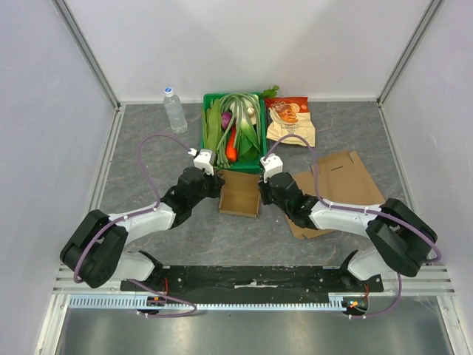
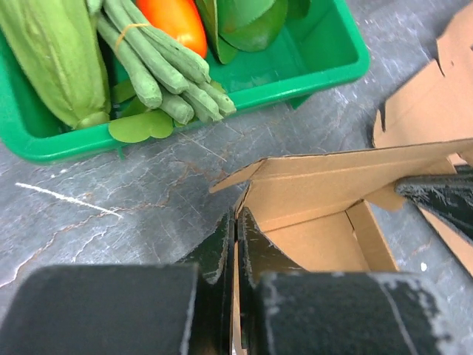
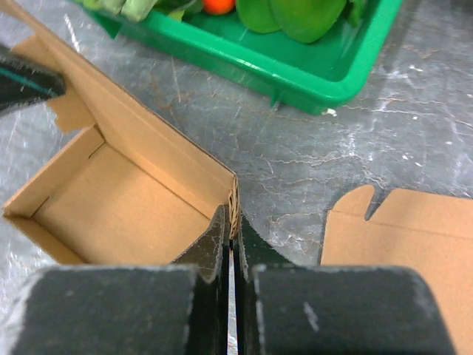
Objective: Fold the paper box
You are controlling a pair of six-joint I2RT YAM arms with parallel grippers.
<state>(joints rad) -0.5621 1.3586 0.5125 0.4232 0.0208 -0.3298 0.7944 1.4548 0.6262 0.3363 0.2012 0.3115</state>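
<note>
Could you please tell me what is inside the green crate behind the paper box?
The green crate holds long green stalks, an orange vegetable and something purple. The stalks cover most of its floor, so anything beneath them cannot be seen.

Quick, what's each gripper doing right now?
Left gripper: closed, pinching a side wall of the paper box.
Right gripper: closed, pinching the box wall on the other side.

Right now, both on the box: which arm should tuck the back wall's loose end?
Left, likely. The left gripper pinches the paper box right beside its loose end; the right gripper clamps the opposite corner, which already looks closed.
</note>
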